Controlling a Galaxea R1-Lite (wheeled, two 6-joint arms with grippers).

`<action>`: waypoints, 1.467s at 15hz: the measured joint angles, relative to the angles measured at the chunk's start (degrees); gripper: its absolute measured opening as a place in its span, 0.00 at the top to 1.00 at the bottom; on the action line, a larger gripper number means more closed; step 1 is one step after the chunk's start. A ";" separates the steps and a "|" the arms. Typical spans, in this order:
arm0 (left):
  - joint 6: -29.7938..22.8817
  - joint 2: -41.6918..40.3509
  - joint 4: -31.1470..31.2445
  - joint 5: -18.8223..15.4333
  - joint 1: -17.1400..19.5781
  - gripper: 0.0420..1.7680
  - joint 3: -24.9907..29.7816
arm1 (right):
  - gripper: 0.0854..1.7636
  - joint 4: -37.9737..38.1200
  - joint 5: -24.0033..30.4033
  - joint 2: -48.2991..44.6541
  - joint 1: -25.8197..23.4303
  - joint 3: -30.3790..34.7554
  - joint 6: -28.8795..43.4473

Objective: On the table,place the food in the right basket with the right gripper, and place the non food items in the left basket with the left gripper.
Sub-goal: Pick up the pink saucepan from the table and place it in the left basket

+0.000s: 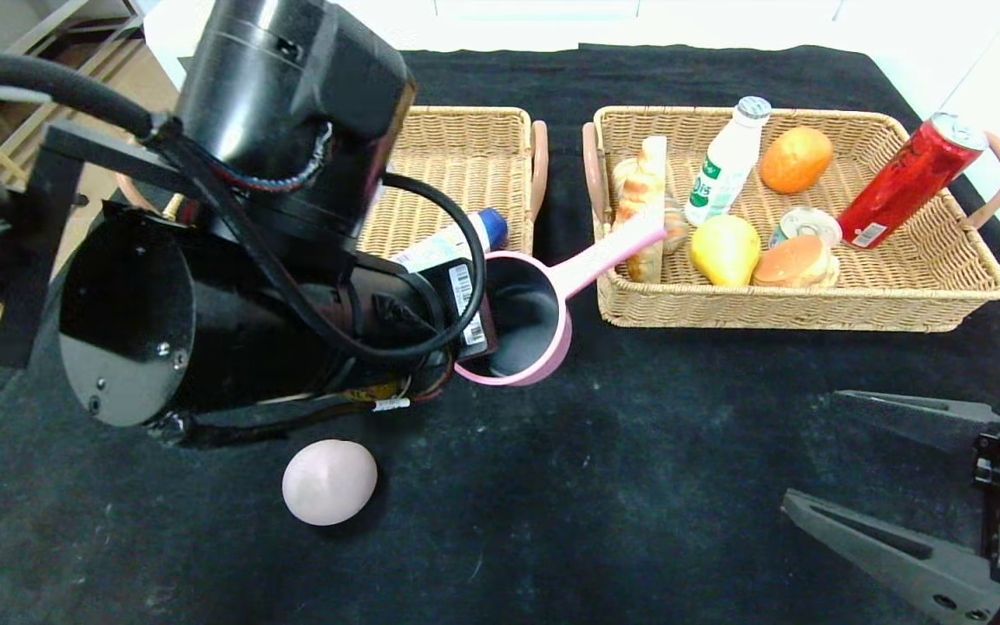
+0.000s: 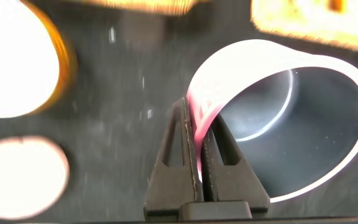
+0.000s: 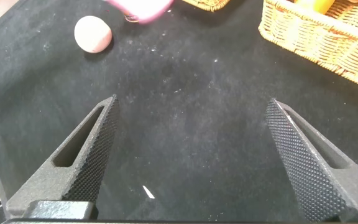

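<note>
Nearest the robot, right side: right gripper (image 1: 856, 473) hovers low over the black table (image 1: 604, 486), jaws spread wide with nothing between them; right wrist view confirms bare cloth between the fingers (image 3: 86, 155).
Near left of table: pink egg (image 1: 329, 482) lies on the cloth, just in front of the left arm.
Centre, left arm: left gripper (image 2: 201, 146) has its jaws clamped on the rim of the pink ladle (image 1: 524, 325), one finger inside the cup wall and one outside (seen in the left wrist view).
Ladle position: cup is beside the front right corner of the left basket (image 1: 465, 143); it is lifted clear of the table. Its handle slants up and to the right, its tip over the front left rim of the right basket (image 1: 812, 304).
Left basket contents: white tube with blue cap (image 1: 452, 243), partly hidden by the arm.
Right basket contents: yellow pear (image 1: 724, 250), burger bun (image 1: 795, 262), small tin (image 1: 805, 224), bread piece (image 1: 641, 195), white bottle (image 1: 726, 165), orange (image 1: 796, 159), red can (image 1: 908, 182) leaning on the right rim.
</note>
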 joint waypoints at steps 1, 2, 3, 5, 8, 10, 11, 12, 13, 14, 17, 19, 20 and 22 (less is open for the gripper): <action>1.13 -0.28 -1.41 0.00 0.85 0.93 -0.29 | 0.03 0.00 0.00 0.02 0.00 0.02 0.02; 2.10 -0.45 -2.27 -0.02 1.84 0.93 -0.66 | 0.03 -0.02 -0.02 0.02 0.02 0.02 0.00; 2.95 -0.56 -2.73 -0.02 2.89 0.93 -1.23 | 0.03 -0.05 -0.02 0.02 0.00 0.02 0.02; 4.16 -0.72 -2.93 -0.13 5.13 0.93 -2.86 | 0.03 -0.05 0.00 0.00 -0.23 0.00 0.00; 5.97 -0.72 -5.35 -0.20 8.30 0.93 -4.51 | 0.03 -0.10 0.00 0.00 -0.33 0.02 -0.02; 8.07 -0.50 -8.74 -0.28 10.56 0.93 -4.66 | 0.03 -0.13 0.05 -0.07 -0.80 -0.16 -0.02; 9.07 -0.11 -9.79 -0.33 11.72 0.93 -4.66 | 0.03 -0.13 0.06 -0.11 -0.94 -0.17 -0.05; 9.86 0.29 -10.73 -0.37 12.65 0.93 -4.77 | 0.03 -0.13 0.06 -0.13 -1.05 -0.20 -0.02; 10.72 0.77 -12.15 -0.35 13.56 0.93 -4.88 | 0.03 -0.13 0.09 -0.18 -1.08 -0.20 -0.07; 11.80 1.34 -14.23 -0.41 14.49 0.93 -4.93 | 0.03 -0.13 0.06 -0.20 -1.08 -0.20 -0.07; 13.67 3.33 -17.42 -0.67 17.62 0.93 -6.64 | 0.03 -0.13 0.06 -0.27 -1.05 -0.16 -0.09; 13.81 4.88 -17.59 -0.85 19.38 0.93 -8.24 | 0.03 -0.18 0.06 -0.27 -1.05 -0.13 -0.05; 13.90 5.75 -17.59 -0.88 20.18 0.93 -9.29 | 0.03 -0.16 0.09 -0.27 -1.05 -0.16 -0.02; 14.01 7.41 -17.66 -0.88 21.47 0.93 -11.87 | 0.03 -0.18 0.05 -0.24 -1.08 -0.16 -0.05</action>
